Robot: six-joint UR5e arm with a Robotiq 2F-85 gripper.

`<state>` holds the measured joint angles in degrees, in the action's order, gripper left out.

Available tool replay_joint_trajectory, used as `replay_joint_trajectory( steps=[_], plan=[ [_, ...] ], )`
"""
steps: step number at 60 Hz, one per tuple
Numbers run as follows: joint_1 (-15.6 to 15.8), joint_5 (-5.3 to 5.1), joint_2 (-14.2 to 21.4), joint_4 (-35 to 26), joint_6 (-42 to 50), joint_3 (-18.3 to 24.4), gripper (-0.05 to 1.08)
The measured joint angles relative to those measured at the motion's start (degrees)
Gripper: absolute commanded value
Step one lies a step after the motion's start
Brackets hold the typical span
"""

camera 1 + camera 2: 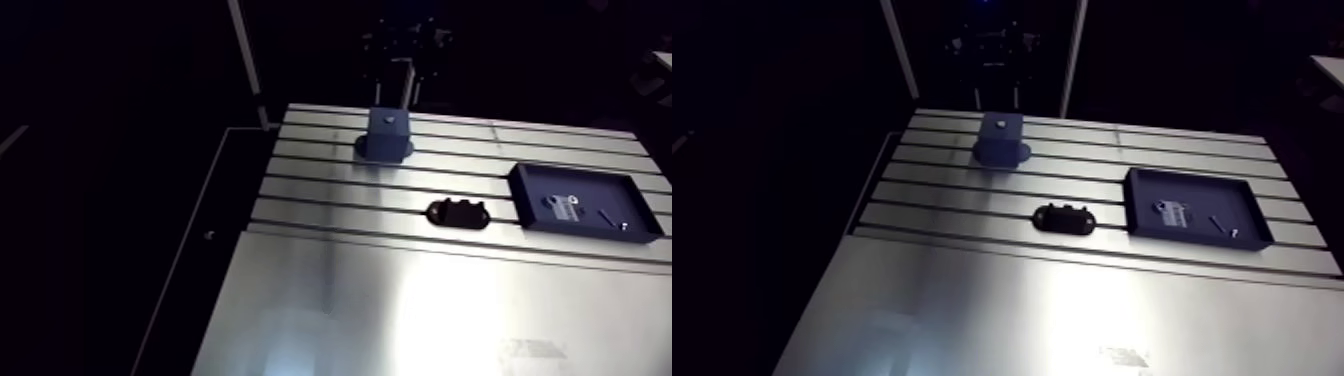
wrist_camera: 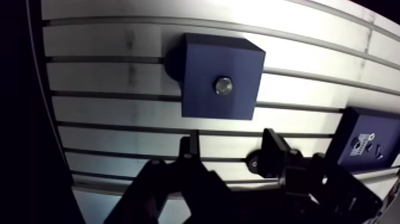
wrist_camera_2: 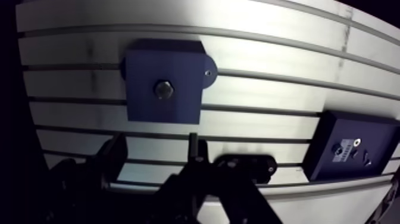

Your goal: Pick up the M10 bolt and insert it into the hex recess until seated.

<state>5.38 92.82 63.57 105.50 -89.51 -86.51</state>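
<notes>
A dark blue block [image 2: 220, 83] stands on the slotted table [image 1: 400, 300] near its far edge. A small metal bolt head [image 2: 223, 86] sits in the middle of the block's top face, in the recess there. In the wrist view my gripper [image 2: 232, 152] hangs above the table with the block ahead of it. Its two dark fingers [image 2: 190, 149] stand apart with nothing between them, so it is open. The same block [image 1: 388, 133] shows in the arm view.
A black oval fixture [image 1: 458, 212] lies mid-table, under the gripper in the wrist view. To its right sits a shallow dark blue tray [image 1: 530, 205] holding a label and a few small screws. The table's left edge [image 1: 245, 225] drops into darkness.
</notes>
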Motion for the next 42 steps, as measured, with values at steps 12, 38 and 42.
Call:
replay_joint_trajectory(
  steps=[12, 38, 42],
  plan=[
    [-0.06, -0.14, -0.86, 0.14, 3.16, -0.05, 1.05],
    [-0.19, 0.02, -1.76, 2.93, 4.53, -0.22, 1.08],
    [-0.19, 0.07, -1.79, 2.97, 4.52, -0.25, 1.08]
  ],
)
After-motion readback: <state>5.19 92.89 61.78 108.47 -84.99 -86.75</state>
